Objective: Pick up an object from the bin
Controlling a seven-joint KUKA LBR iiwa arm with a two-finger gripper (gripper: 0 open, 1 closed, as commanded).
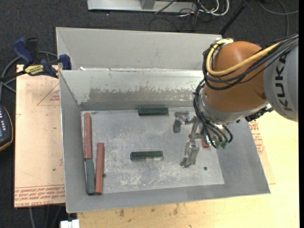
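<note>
From my end I see the two-finger gripper (184, 139) down low over the right part of the grey metal bin (142, 82), w/ the arm's rounded orange cover (235, 80) and its cables above it. The fingers (190, 155) are spread wide, one toward the far side and one toward the near side, w/ nothing btwn them but bare bin floor. The nearest thing is a short dark green rectangular bar (146, 155) lying flat approx mid-floor, left of the near finger and not touching it as far as I can tell. A second dark green bar (153, 111) lies flat at the foot of the far wall, left of the far finger and apart from it. Along the left wall lies a long red-brown bar (87, 136), lengthwise. Toward the near-left corner a second red-brown bar (99, 167) and a dark green stick (90, 177) lie side by side, touching.
</note>
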